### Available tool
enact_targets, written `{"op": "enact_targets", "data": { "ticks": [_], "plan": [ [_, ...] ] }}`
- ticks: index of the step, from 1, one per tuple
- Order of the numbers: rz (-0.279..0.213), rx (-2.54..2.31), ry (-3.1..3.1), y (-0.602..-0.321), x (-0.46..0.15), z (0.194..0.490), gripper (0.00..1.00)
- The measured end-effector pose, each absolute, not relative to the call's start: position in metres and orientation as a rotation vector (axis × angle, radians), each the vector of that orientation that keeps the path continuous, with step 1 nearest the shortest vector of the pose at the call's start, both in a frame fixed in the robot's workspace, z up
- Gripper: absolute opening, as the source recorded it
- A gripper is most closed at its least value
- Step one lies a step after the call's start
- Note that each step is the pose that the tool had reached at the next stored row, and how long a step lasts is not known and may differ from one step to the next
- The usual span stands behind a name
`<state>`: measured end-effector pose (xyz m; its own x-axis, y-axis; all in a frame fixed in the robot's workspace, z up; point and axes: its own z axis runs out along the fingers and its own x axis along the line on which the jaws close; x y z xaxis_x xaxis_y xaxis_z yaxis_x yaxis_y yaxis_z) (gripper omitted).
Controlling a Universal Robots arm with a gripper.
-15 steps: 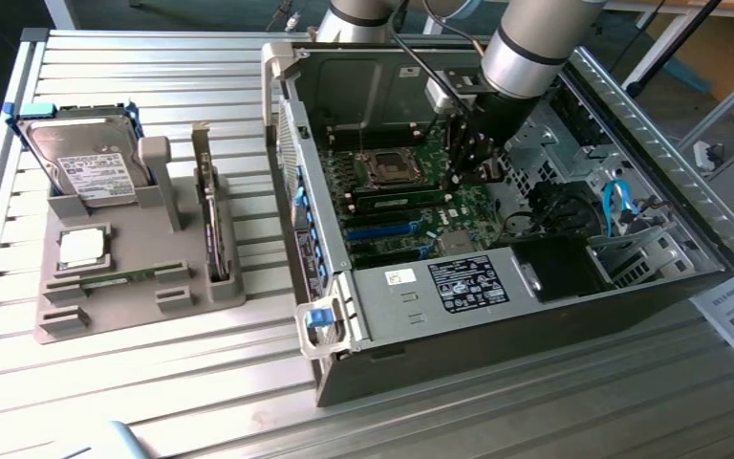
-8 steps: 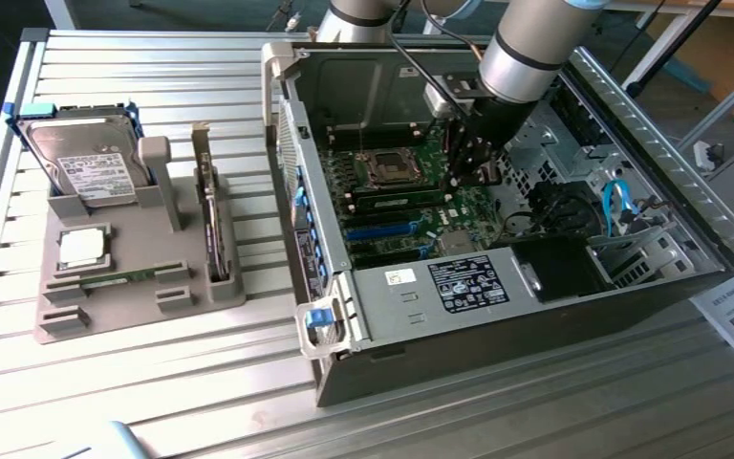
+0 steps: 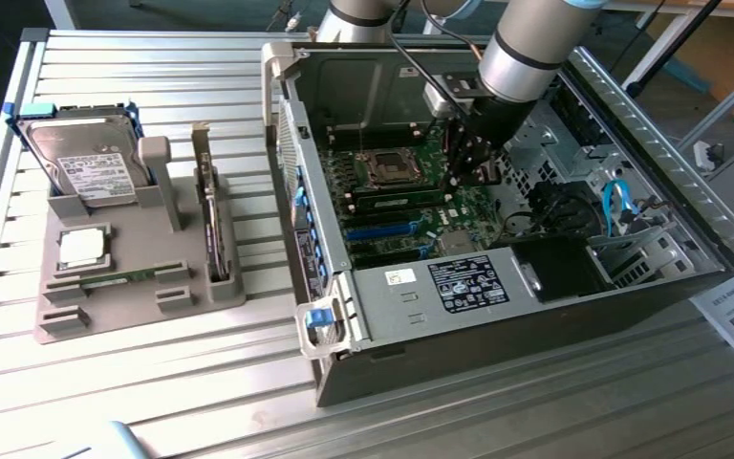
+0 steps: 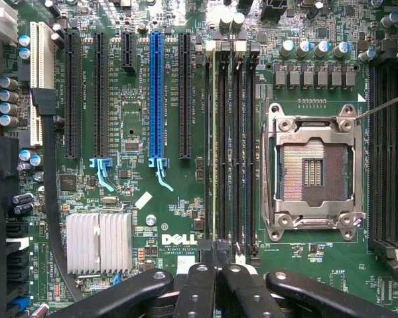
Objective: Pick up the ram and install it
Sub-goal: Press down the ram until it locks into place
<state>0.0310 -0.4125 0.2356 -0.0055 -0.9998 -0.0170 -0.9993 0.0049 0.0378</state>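
The ram (image 4: 214,146) shows edge-on as a thin yellow-green strip standing in one of the black memory slots beside the CPU socket (image 4: 313,171). My gripper (image 4: 216,265) is shut, its black fingertips meeting just over one end of that strip; I cannot tell whether they touch it. In the exterior view my gripper (image 3: 476,177) reaches down inside the open computer case (image 3: 341,316), over the green motherboard (image 3: 463,215) close to the socket.
A grey parts holder (image 3: 112,306) on the slatted table at the exterior view's left carries a silver hard drive (image 3: 87,163), a square CPU chip (image 3: 81,249) and another thin green stick (image 3: 125,278). Cables and a drive cage crowd the case's right end.
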Motion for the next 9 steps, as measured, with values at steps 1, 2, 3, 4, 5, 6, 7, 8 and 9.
{"op": "enact_targets", "data": {
  "ticks": [1, 2, 3, 4, 5, 6, 7, 8, 9],
  "plan": [
    [-0.061, 2.205, -2.216, -0.4124, 0.031, 0.2355, 0.1],
    [-0.061, 2.205, -2.216, -0.4124, 0.031, 0.2355, 0.1],
    [-0.061, 2.205, -2.216, -0.4122, 0.031, 0.2356, 0.1],
    [-0.061, 2.205, -2.217, -0.412, 0.031, 0.2355, 0.1],
    [-0.061, 2.205, -2.217, -0.4119, 0.031, 0.2355, 0.1],
    [-0.061, 2.205, -2.216, -0.4118, 0.031, 0.2355, 0.1],
    [-0.061, 2.205, -2.216, -0.4118, 0.031, 0.2355, 0.1],
    [-0.061, 2.205, -2.216, -0.4118, 0.031, 0.2356, 0.1],
    [-0.061, 2.205, -2.216, -0.4118, 0.031, 0.2355, 0.1]
  ]
}}
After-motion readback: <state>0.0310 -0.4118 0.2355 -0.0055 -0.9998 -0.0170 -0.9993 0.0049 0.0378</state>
